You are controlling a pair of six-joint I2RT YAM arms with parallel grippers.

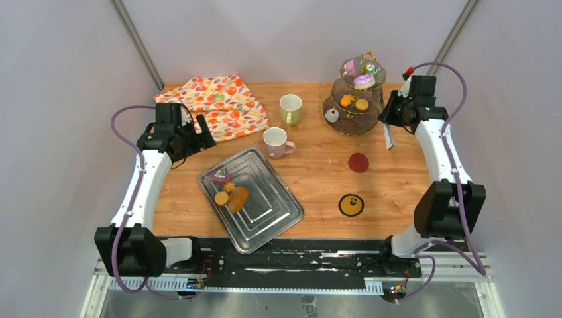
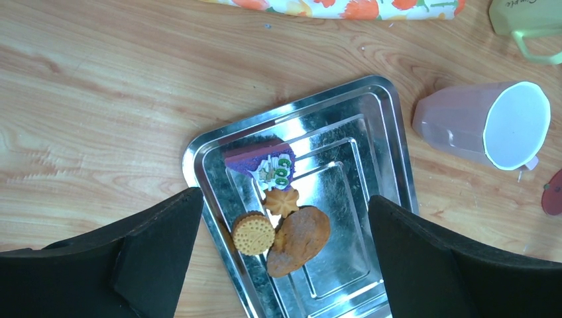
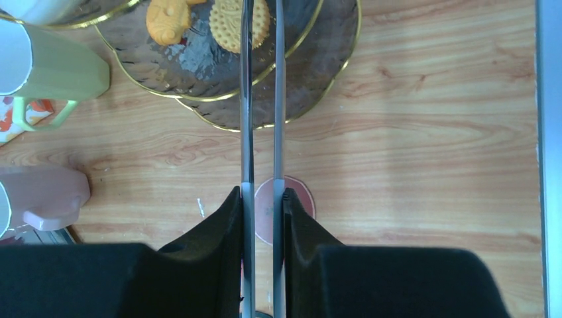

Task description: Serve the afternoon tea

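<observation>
A metal tray holds a purple cake, a flower cookie, a round cookie and a brown cake. My left gripper is open and empty above them. A pink mug and a pale-green mug stand behind the tray. A tiered stand at the back right holds orange cookies and purple and pink pastries. My right gripper is shut on long metal tongs beside the stand.
An orange floral cloth lies at the back left. A red coaster and a yellow-and-black coaster lie on the wooden table right of the tray. The right table edge shows in the right wrist view.
</observation>
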